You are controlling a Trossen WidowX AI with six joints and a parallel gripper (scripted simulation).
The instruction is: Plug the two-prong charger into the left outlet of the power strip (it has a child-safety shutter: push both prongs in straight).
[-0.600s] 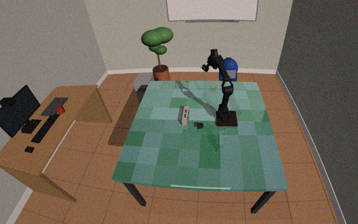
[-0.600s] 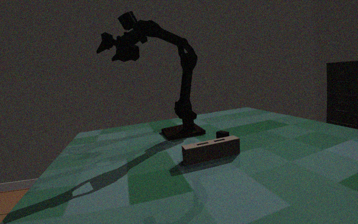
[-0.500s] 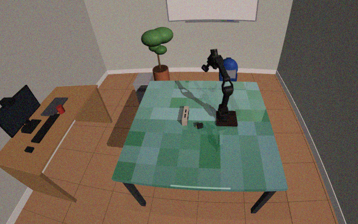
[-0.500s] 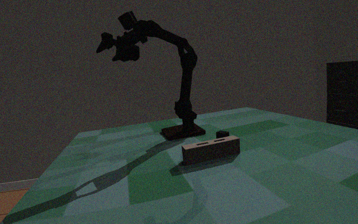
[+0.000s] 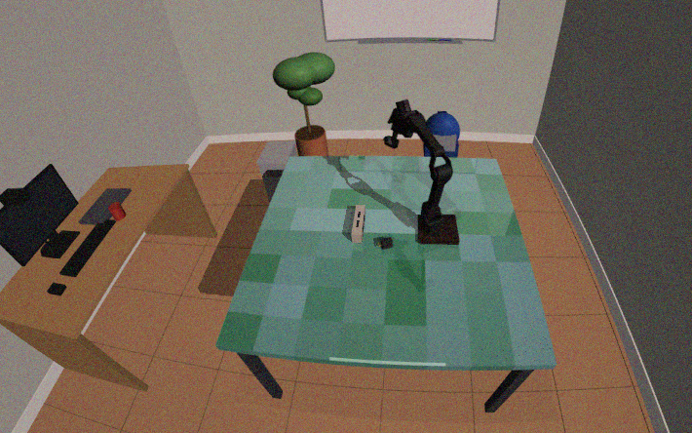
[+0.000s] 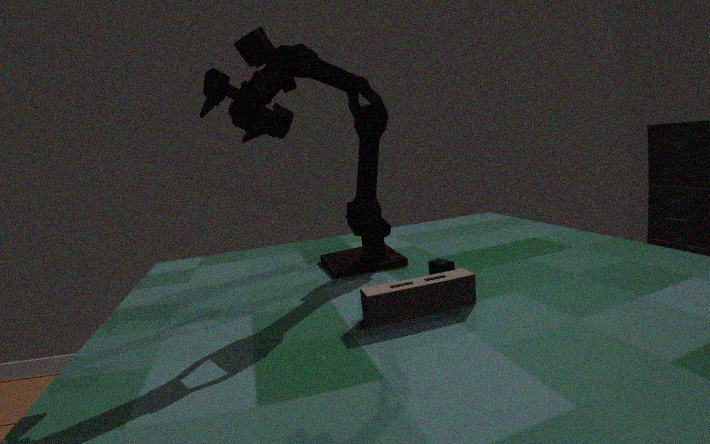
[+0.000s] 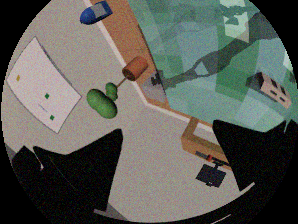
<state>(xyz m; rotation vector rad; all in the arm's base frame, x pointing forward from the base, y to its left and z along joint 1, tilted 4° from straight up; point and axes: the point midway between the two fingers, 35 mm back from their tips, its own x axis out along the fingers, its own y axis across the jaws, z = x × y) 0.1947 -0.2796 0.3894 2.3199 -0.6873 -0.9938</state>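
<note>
The power strip (image 5: pixel 358 235) (image 6: pixel 418 307) (image 7: pixel 265 87) is a pale block on the table, with dark outlet slots along its top. The charger (image 5: pixel 386 243) (image 6: pixel 441 265) is a small black block lying on the table beside the strip, between it and the arm's base side. A faint yellowish bit shows at its strip-facing end; the prongs are too small to make out. In the exterior view the strip partly hides the charger. My gripper (image 6: pixel 223 128) (image 7: pixel 169 129) is open and empty, high above the table and far from both. The charger is not visible in the wrist view.
The arm's base (image 5: pixel 438 229) (image 6: pixel 361 261) stands on the patchwork green table (image 5: pixel 484 316), close to the charger. The arm's shadow falls across the table. Beyond the table are a potted plant (image 5: pixel 311 141) (image 7: pixel 135 68), a blue backpack (image 5: pixel 442 127) (image 7: pixel 95 14) and a wooden desk (image 5: pixel 153 176).
</note>
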